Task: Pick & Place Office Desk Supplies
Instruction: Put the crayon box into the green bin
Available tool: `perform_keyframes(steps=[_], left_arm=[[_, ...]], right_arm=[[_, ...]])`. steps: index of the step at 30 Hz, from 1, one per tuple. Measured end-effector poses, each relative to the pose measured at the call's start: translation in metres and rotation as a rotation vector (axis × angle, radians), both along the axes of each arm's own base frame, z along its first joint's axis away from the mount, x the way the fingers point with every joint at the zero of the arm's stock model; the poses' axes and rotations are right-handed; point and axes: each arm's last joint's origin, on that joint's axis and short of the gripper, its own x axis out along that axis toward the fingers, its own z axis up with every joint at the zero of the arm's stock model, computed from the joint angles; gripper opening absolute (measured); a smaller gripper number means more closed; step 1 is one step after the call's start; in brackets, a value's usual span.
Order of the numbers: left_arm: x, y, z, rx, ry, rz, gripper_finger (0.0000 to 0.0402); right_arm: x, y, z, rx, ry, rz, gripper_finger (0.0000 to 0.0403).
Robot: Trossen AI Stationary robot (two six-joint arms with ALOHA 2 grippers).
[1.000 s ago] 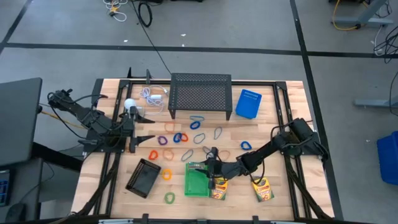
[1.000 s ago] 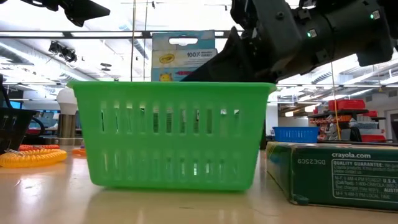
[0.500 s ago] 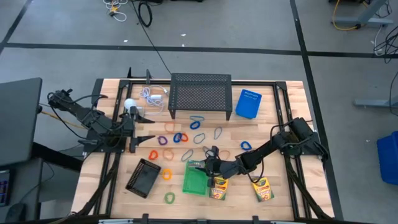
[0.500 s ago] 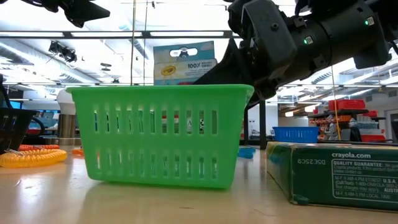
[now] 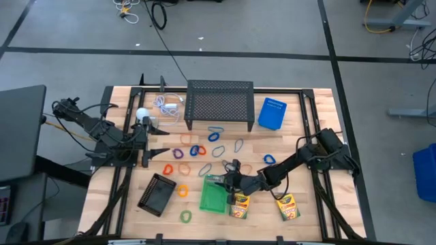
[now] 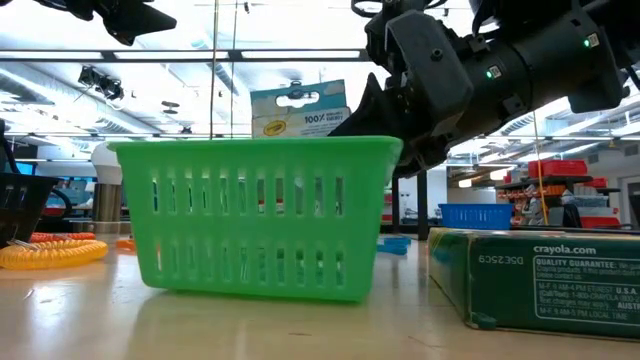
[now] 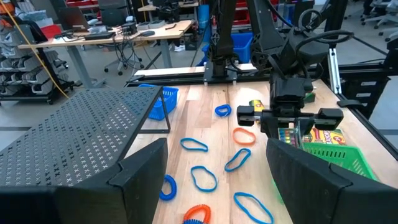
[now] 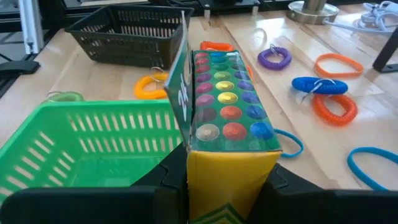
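My right gripper [image 5: 230, 180] is shut on a yellow crayon box [image 8: 225, 124] whose hang tab stands up beside the printed crayon tips. It holds the box at the far rim of the green basket [image 5: 213, 196], behind which it rises in the low view [image 6: 300, 108]. Two more crayon boxes [image 5: 240, 206] [image 5: 287, 206] lie flat on the table. Coloured loops [image 5: 197, 151] are scattered on the wood between the baskets and the shelf. My left gripper [image 5: 151, 139] waits open at the table's left, holding nothing. My right gripper pinches the crayon box by its two opposite sides [image 8: 193, 168], below the closed top, between its two fingers [image 8: 281, 179]. The fingers come slanting down from the table's right and lie across the box. The box stands nearly upright, slightly tilted; its bottom is hidden by the basket.
A black mesh shelf [image 5: 219, 102] and a blue basket [image 5: 272, 113] stand at the far side. A black basket [image 5: 157, 194] sits at the near left. A white cable [image 5: 167, 103] and a white ball [image 5: 142, 113] lie at the far left.
My right gripper has rolled and tipped the crayon box, which now sits lower and more tilted behind the basket's rim. The green basket has slid a little toward the table's left and turned slightly.
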Motion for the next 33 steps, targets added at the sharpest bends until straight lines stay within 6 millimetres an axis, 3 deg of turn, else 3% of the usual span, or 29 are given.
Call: perform_keyframes(steps=[7,27,33], left_arm=[[0.0000,0.0000,0.0000,0.001,0.000,0.000,0.0283],[0.0001,-0.0003,-0.0001,-0.002,0.001,-0.008,0.0283],[0.0001,-0.0005,-0.0001,-0.005,0.002,-0.015,0.0283]], right_arm=[[0.0000,-0.0001,0.0004,-0.011,-0.002,0.001,0.0138],[-0.0003,0.0033,0.0023,-0.030,-0.016,0.035,0.0150],[0.0004,0.0032,0.0043,-0.032,-0.040,0.024,0.0184]])
